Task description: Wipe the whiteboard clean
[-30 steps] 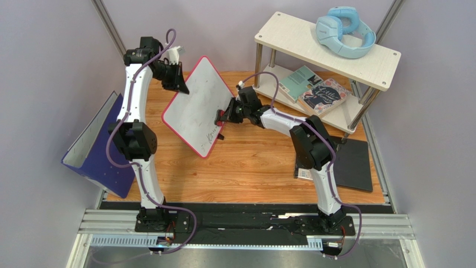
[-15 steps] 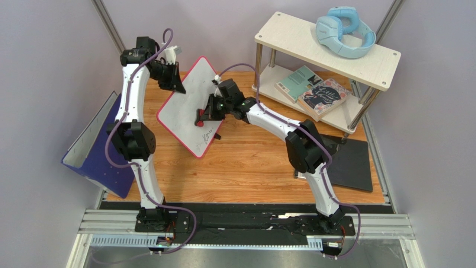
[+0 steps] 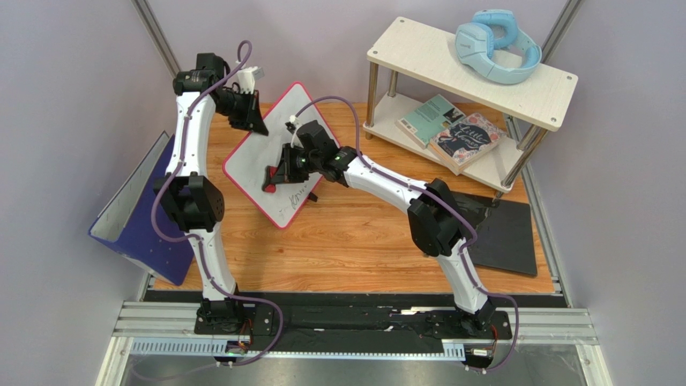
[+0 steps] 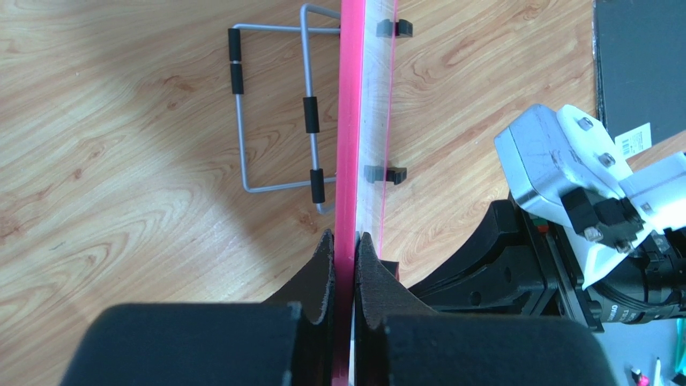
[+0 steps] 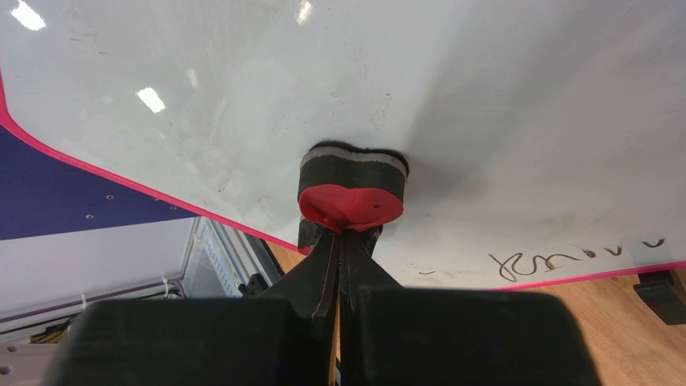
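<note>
We are in the wiping step. The right gripper is closed tightly on the red eraser, and the dark felt face of the eraser is pressed against the whiteboard. The left gripper is pinched narrow on the pink border at the far upper edge of the board. It holds the board tilted over the left rear part of the wooden table; whether the lower corner rests on the wood, we cannot tell. To do this step well, we think the felt should lie flat on the surface with even pressure. The push should also be gentle enough that the board does not turn in the pinch of the left claw. The black writing along the lower edge is not yet wiped. In the wrist view it lies to the right of the eraser, near but apart, so we judge the strokes must go there. Around the eraser we see only faint smudges.
</note>
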Robot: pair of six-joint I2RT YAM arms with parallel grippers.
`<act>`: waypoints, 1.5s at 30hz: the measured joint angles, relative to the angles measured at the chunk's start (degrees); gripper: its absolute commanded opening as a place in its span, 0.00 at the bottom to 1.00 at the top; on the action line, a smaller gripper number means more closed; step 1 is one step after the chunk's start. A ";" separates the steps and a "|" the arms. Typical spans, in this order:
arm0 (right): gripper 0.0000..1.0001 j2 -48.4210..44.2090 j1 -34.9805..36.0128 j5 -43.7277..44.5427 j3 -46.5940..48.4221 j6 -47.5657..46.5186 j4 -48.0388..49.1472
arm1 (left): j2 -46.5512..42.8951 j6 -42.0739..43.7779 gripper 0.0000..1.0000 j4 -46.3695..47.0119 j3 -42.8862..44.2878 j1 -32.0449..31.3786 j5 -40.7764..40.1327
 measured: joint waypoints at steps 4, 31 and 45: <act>0.00 0.02 -1.55 -1.22 0.96 0.96 -0.83 | 0.00 -0.48 0.00 0.26 0.00 -0.15 0.26; 0.00 9.86 -15.26 3.61 16.11 11.23 10.99 | -0.57 -2.25 0.00 0.55 -0.68 -0.57 -0.33; 0.00 2.12 -15.21 2.67 -7.28 10.84 13.07 | -0.59 -2.32 0.00 0.55 -0.68 -0.57 -0.22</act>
